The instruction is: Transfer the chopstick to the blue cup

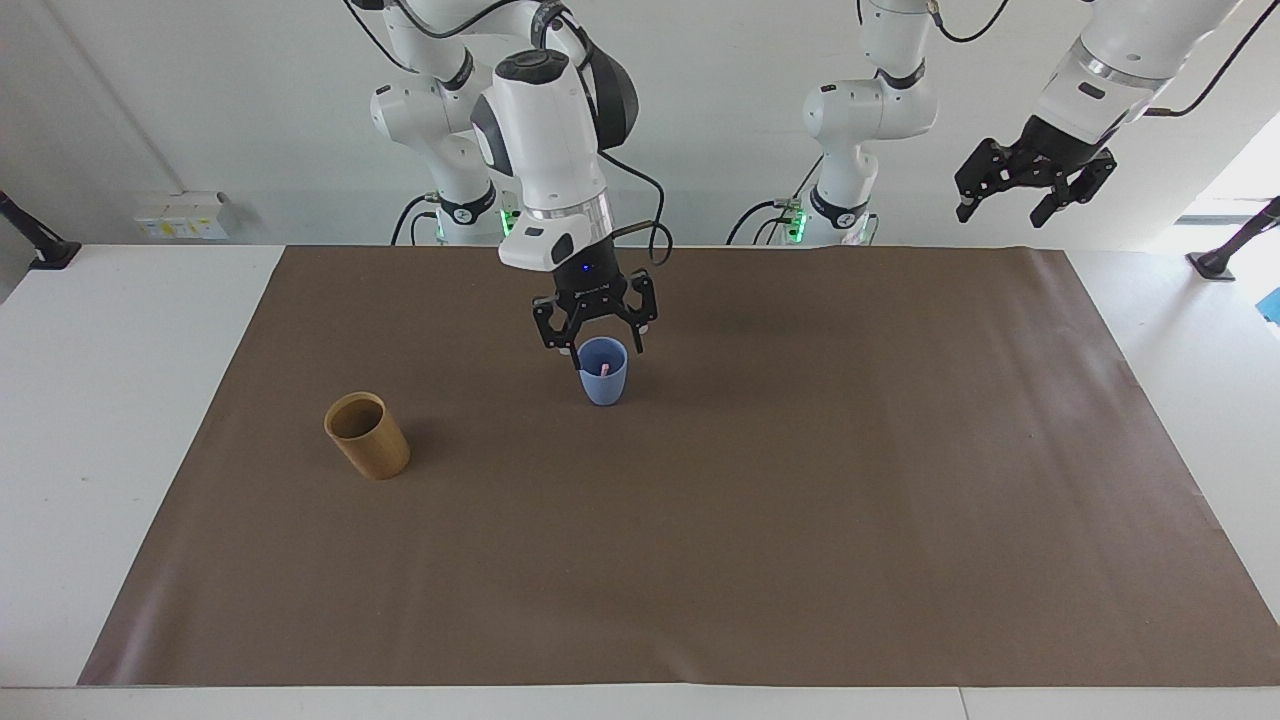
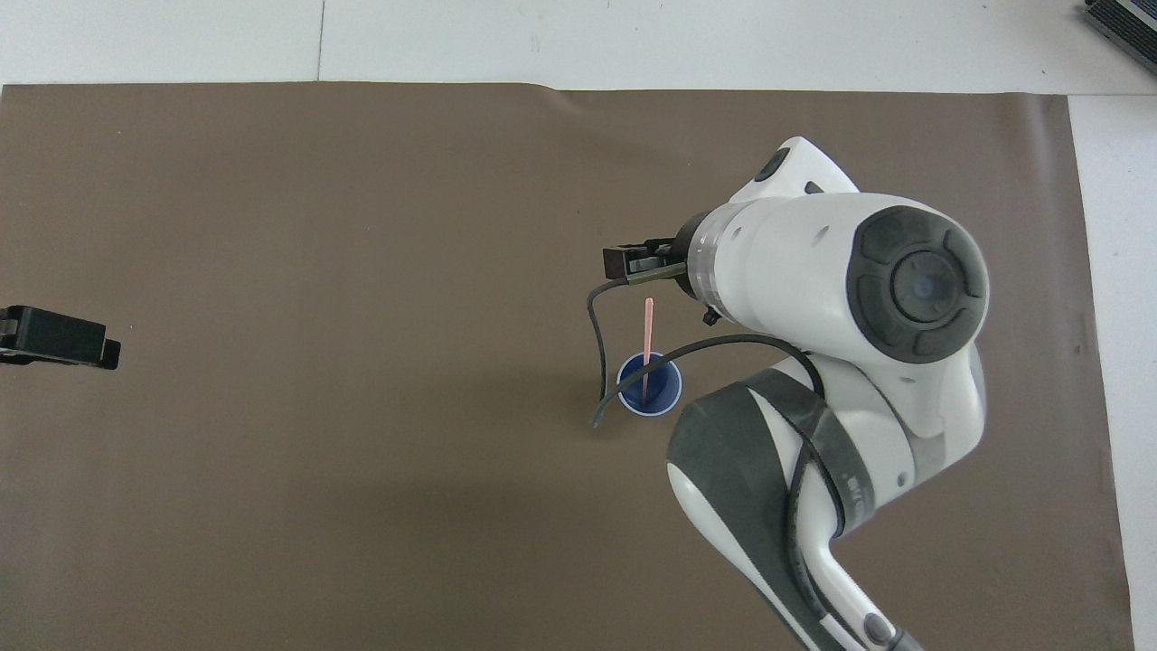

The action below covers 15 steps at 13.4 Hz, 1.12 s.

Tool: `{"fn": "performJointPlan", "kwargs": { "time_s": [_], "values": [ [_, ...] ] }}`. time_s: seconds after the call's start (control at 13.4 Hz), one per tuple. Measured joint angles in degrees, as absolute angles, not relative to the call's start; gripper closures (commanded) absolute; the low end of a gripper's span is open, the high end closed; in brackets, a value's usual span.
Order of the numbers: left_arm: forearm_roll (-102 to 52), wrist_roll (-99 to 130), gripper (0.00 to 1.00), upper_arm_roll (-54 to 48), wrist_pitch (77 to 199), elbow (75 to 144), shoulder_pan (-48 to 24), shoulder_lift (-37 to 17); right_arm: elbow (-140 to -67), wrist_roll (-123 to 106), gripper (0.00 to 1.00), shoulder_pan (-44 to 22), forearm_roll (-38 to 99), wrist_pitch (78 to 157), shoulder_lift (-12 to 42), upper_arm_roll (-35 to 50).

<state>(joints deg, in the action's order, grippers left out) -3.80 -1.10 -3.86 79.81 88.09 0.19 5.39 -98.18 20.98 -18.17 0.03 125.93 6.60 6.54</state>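
The right gripper [image 1: 594, 345] hangs just over the blue cup [image 1: 603, 372], its fingers spread wide and gripping nothing. The chopstick [image 2: 646, 348] stands loose inside that cup, leaning toward twelve o'clock in the overhead view, its tip past the rim. The left gripper [image 1: 1030, 195] waits high over the left arm's end of the brown mat [image 1: 800, 520], fingers apart, empty. A tan cup [image 1: 367, 435] sits at about eight o'clock from the blue cup in the facing view. No readable writing anywhere.
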Motion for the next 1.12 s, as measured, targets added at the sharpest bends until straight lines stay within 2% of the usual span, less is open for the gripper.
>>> {"fn": "performJointPlan", "kwargs": {
  "time_s": [0.3, 0.52, 0.82, 1.12],
  "values": [
    [-3.8, -1.1, 0.0, -3.85, 79.81, 88.09, 0.19, 5.4, -97.34, 25.94, 0.0, -11.71, 0.04, 116.72, 1.15, 5.98],
    [-3.8, -1.1, 0.0, -3.85, 79.81, 88.09, 0.19, 5.41, -96.71, 26.36, 0.0, -6.59, 0.04, 107.05, -2.89, 5.11],
    [-3.8, -1.1, 0.0, -3.85, 79.81, 88.09, 0.19, 5.41, -95.75, 26.36, 0.0, -6.15, -0.1, 100.46, -4.43, 4.26],
    [-3.8, -1.1, 0.0, -3.85, 79.81, 88.09, 0.19, 5.41, -88.38, 23.85, 0.0, -3.56, -0.47, 89.52, -2.65, 1.1]
  ]
}}
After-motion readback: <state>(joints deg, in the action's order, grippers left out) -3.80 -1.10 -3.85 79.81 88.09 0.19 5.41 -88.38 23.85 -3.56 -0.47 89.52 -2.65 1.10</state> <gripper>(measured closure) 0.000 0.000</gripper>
